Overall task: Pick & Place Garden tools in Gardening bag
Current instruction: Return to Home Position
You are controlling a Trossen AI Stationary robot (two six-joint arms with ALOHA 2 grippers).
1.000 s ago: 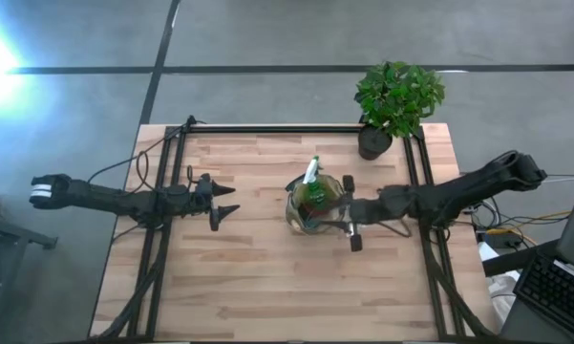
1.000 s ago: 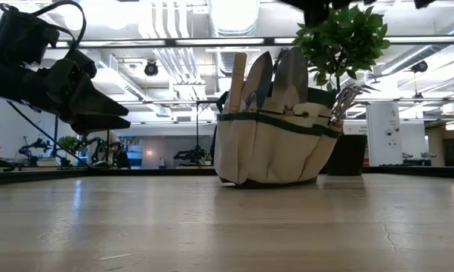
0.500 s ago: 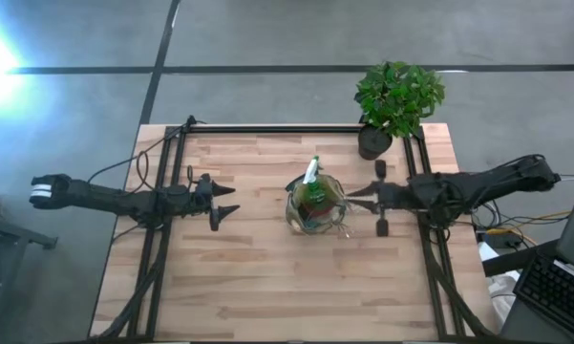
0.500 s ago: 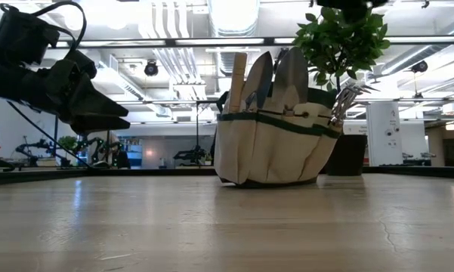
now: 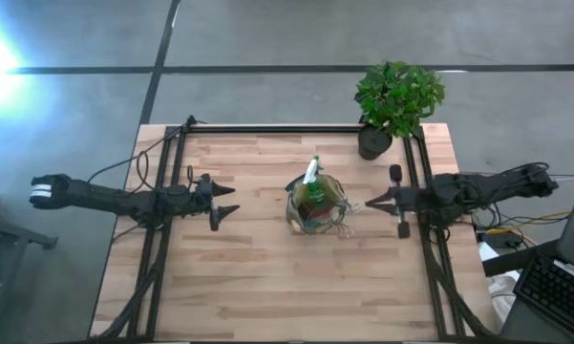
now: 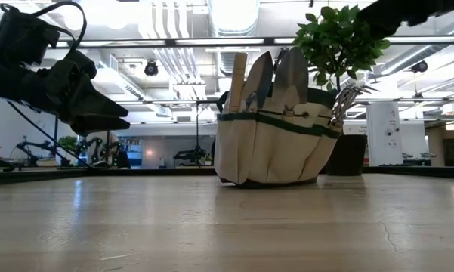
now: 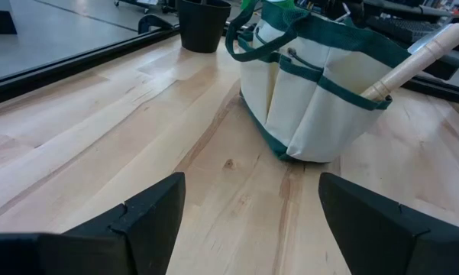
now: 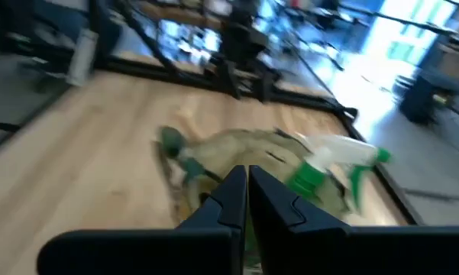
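Note:
The gardening bag (image 5: 315,203) stands upright on its base at the middle of the table, cream-olive cloth with green trim (image 6: 276,147). Garden tools stick out of it: metal trowel heads (image 6: 276,75), a wooden handle (image 7: 412,65) and a fork head (image 6: 347,98). A green-and-white spray bottle (image 8: 336,164) also stands in it. My left gripper (image 5: 233,199) is open left of the bag, pointing at it (image 7: 252,221). My right gripper (image 5: 368,204) is shut, right of the bag and clear of it (image 8: 247,172).
A potted green plant (image 5: 396,96) in a black pot (image 5: 372,143) stands at the table's far right corner, just behind the right arm. Black frame rails (image 5: 267,128) run along the far edge and both sides. Bare wood lies near the front edge (image 5: 287,287).
My right gripper has drawn back from over the bag's right side toward the table's right edge, staying about level, and its fingers have shut with nothing in them. The bag and its tools stand as before.

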